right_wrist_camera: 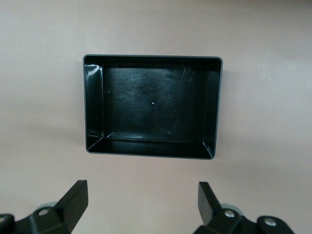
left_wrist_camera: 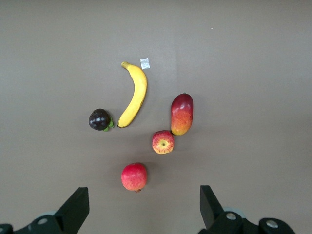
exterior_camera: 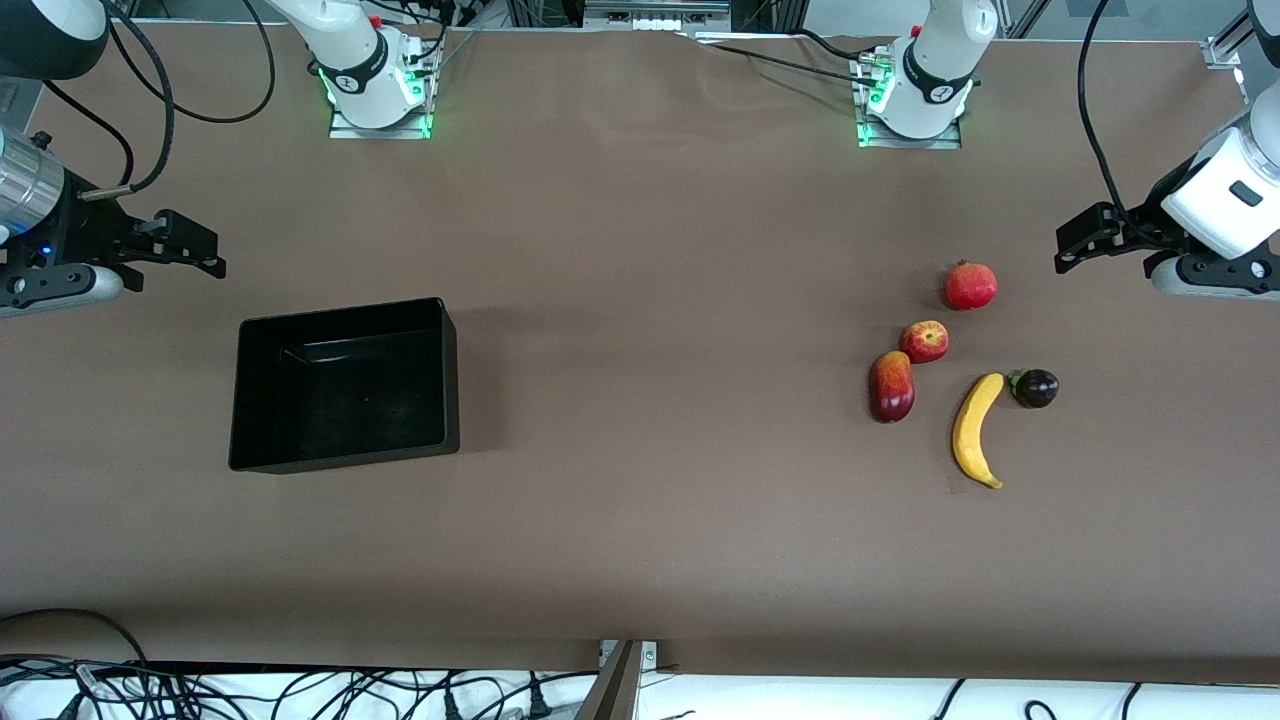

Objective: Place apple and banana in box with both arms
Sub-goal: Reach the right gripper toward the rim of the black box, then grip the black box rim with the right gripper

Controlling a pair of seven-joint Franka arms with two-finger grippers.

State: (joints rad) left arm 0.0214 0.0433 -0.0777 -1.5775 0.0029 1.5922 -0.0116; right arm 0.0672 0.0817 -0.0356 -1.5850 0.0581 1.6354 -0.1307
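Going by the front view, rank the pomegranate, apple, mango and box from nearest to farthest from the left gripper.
1. Pomegranate, closest to the left gripper.
2. Apple, nearer the front camera.
3. Mango, beside the apple.
4. Box, at the right arm's end.

Quick count of what's on the worktop: five fruits total, all bunched together under the left tool. That's one banana, one apple, one pomegranate, one dark-red mango-looking fruit and one small dark purple fruit with a green stem. Just one box, black, sitting below the right tool. Two arms, so two tools, each with two fingers spread wide.
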